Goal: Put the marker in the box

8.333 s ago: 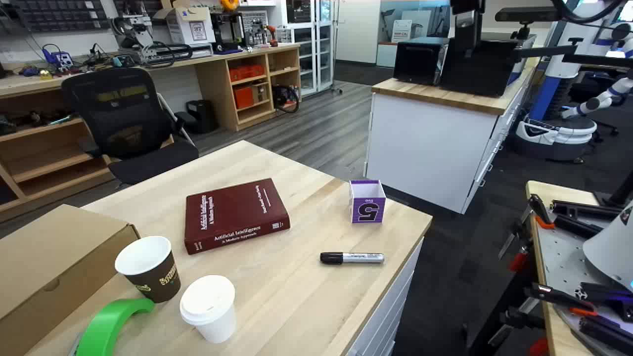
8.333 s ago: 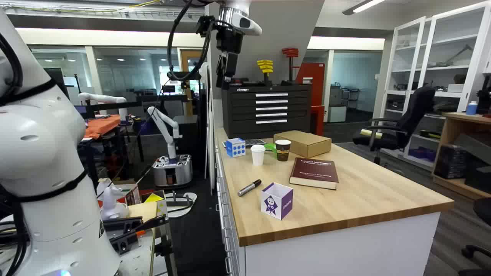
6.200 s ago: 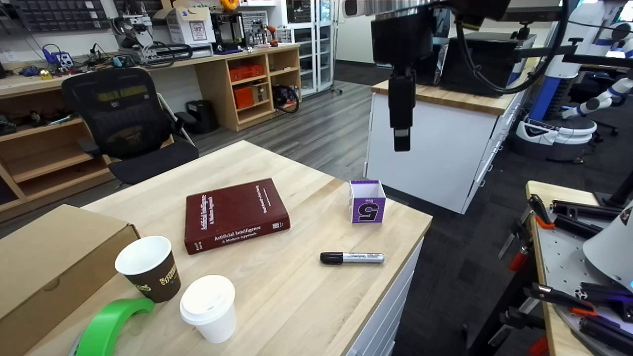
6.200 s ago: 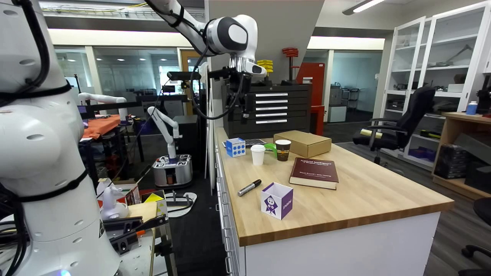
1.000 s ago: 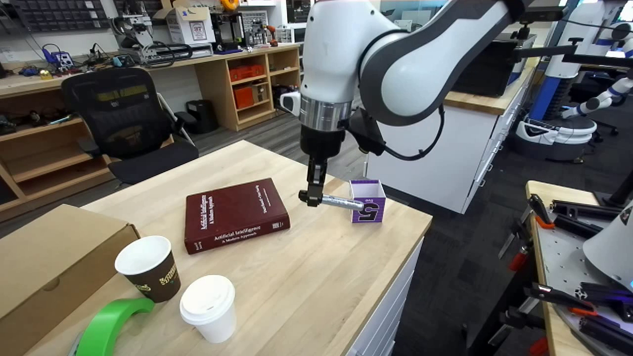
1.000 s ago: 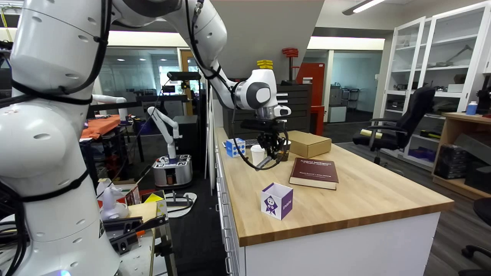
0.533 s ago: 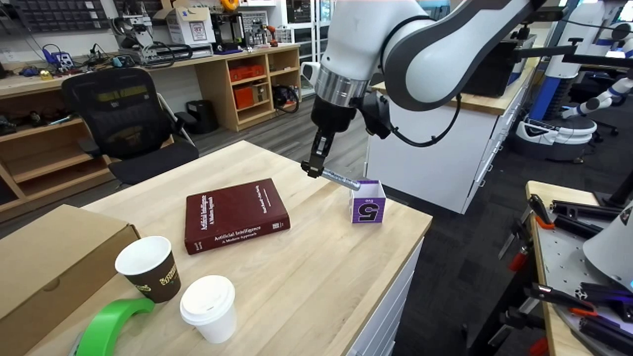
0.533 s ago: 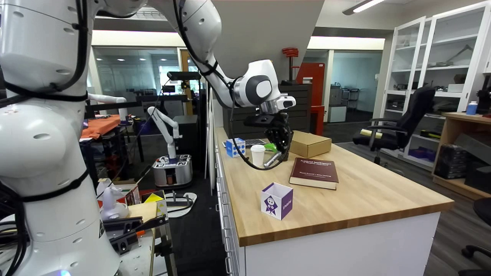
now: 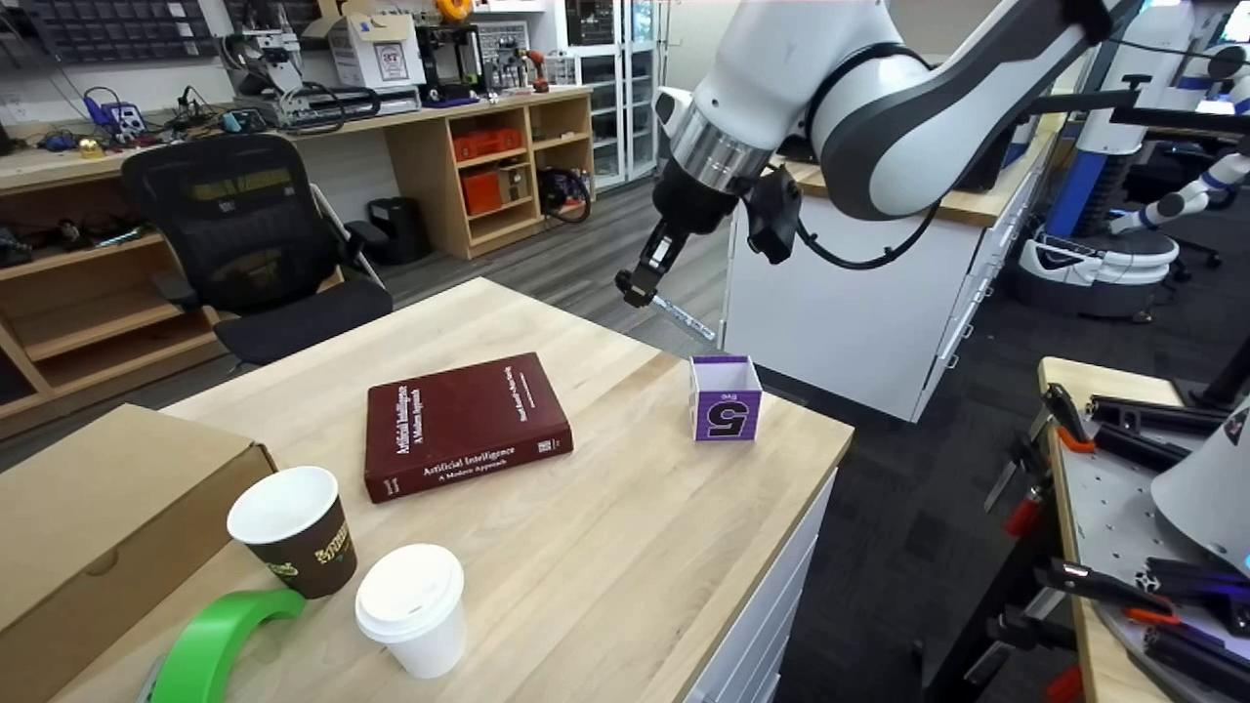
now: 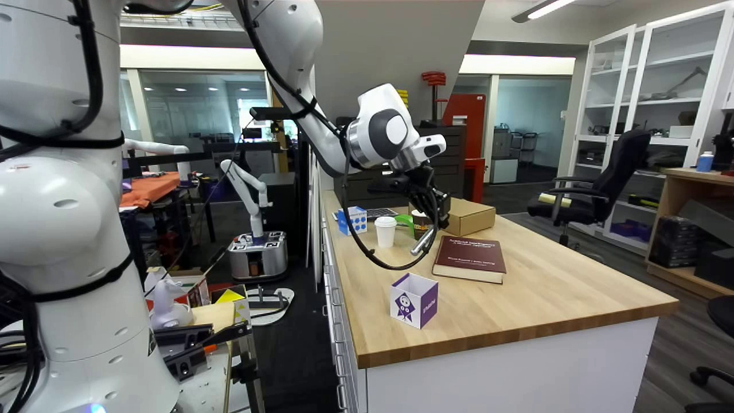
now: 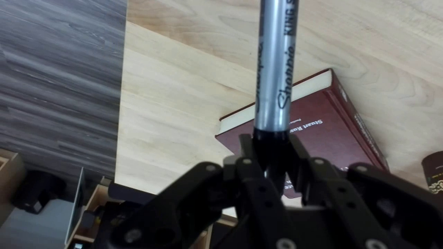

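The marker (image 9: 686,319), with a silver barrel and black cap, is in the air, gripped by its cap end. My gripper (image 11: 273,148) is shut on that cap in the wrist view, and the barrel runs up past the top edge of the picture. In an exterior view the marker slants down from the gripper (image 9: 638,289), its free end near the height of the box's rim. The small purple-and-white box (image 9: 726,417) stands upright on the table, its top uncovered. Both exterior views show the box (image 10: 414,301); the wrist view does not.
A dark red book (image 9: 469,415) lies beside the box. Farther along the table (image 9: 576,547) are a white lidded cup (image 9: 410,605), a brown cup (image 9: 311,547), a green curved object (image 9: 220,635), a cardboard carton (image 9: 107,527) and a blue cube (image 10: 352,221). A cable loop hangs from my wrist.
The marker lay on the table several seconds ago and is now held. Over the last second my gripper has risen with it, shifted toward the book's side, and tilted the marker's free end downward.
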Action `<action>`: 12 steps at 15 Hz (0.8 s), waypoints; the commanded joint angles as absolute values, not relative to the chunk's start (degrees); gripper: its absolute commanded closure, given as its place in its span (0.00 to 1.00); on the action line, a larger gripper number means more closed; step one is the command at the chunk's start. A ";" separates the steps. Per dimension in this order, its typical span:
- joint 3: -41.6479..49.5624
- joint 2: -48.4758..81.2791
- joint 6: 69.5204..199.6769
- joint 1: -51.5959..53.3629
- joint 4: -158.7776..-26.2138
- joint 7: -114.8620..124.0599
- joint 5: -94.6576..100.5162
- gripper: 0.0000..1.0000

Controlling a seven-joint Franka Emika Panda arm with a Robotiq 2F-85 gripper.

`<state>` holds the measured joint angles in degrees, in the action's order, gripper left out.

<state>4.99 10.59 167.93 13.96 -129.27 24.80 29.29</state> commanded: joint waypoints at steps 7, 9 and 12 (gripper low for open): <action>16.29 9.94 169.99 22.12 -129.41 61.02 61.13 0.94; 16.90 9.92 169.46 23.30 -129.44 68.46 67.16 0.94; 17.15 9.59 167.86 24.50 -129.67 78.85 75.46 0.94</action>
